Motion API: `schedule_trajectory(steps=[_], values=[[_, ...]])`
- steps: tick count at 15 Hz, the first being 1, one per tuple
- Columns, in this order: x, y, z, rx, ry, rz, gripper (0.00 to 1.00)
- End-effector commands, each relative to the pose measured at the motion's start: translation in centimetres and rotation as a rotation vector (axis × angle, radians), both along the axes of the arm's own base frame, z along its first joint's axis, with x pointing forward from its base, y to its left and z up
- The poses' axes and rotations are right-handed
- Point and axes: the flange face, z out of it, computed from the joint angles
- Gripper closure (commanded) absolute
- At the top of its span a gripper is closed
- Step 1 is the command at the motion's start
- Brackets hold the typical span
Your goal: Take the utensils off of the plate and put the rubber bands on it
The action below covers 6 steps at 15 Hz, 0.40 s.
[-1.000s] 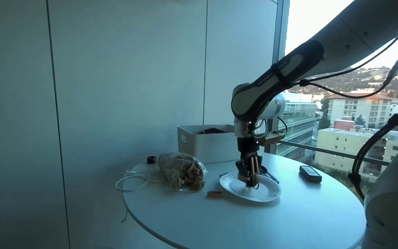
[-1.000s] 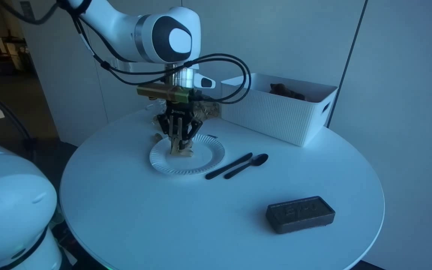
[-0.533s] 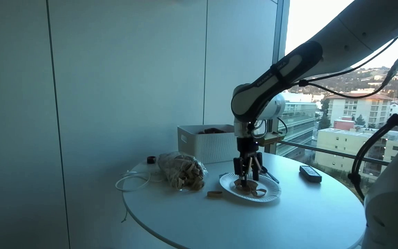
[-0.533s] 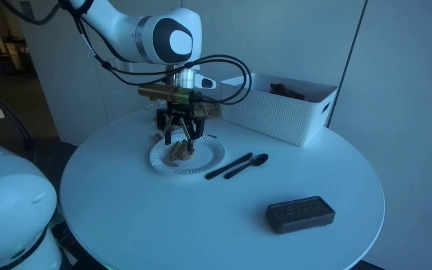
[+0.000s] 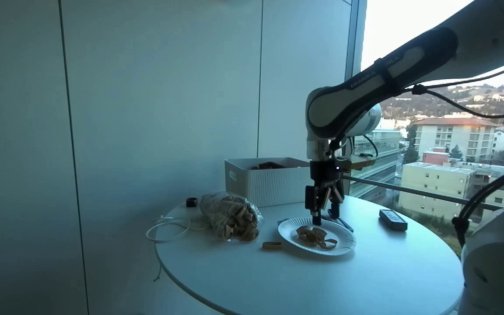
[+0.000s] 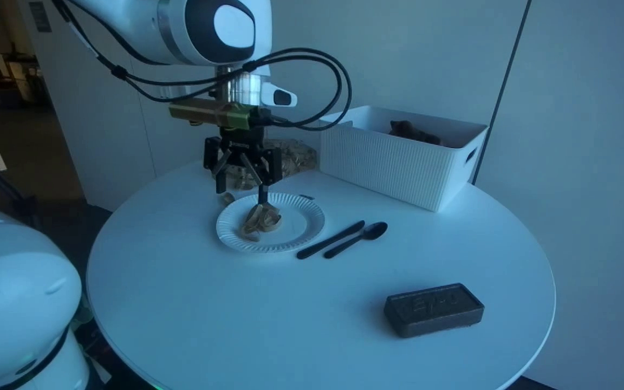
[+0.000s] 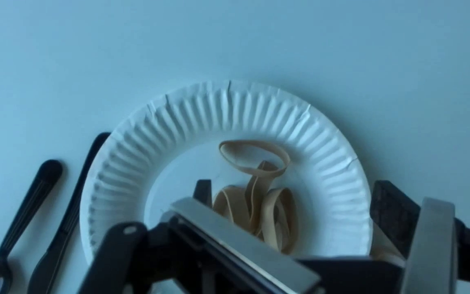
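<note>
Several tan rubber bands (image 7: 273,216) lie in a loose heap on the white paper plate (image 7: 227,106). In both exterior views the heap (image 5: 312,236) rests inside the plate's rim. My gripper (image 6: 242,189) hangs above the plate, its jaws wide apart and nothing between them. From the wrist, one fingertip stands over the plate near the bands and the opposite one past the rim. Off the plate, a black knife (image 6: 331,240) and a black spoon (image 6: 355,240) lie side by side on the table. A lone band (image 5: 272,246) sits on the table beside the plate.
A clear bag of bands (image 5: 234,216) lies near a white ribbed bin (image 6: 388,168) at the wall. A dark block (image 6: 434,310) is on the table, as are a white cable (image 5: 166,239) and a small dark ring (image 5: 191,201). Something small and dark (image 6: 306,196) shows at the plate's edge.
The jaws have parted and let the bands drop onto the plate. Since then my gripper has risen and drawn back toward the robot's base. Plate, knife and spoon have stayed put.
</note>
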Motion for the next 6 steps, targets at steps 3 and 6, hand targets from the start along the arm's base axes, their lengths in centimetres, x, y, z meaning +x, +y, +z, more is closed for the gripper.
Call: schedule_trajectory(steps=[3, 6], values=[[-2.4, 0.9, 1.4, -0.004, -0.005, 0.018, 0.00], [-3.3, 1.1, 1.5, -0.003, -0.016, 0.022, 0.00]])
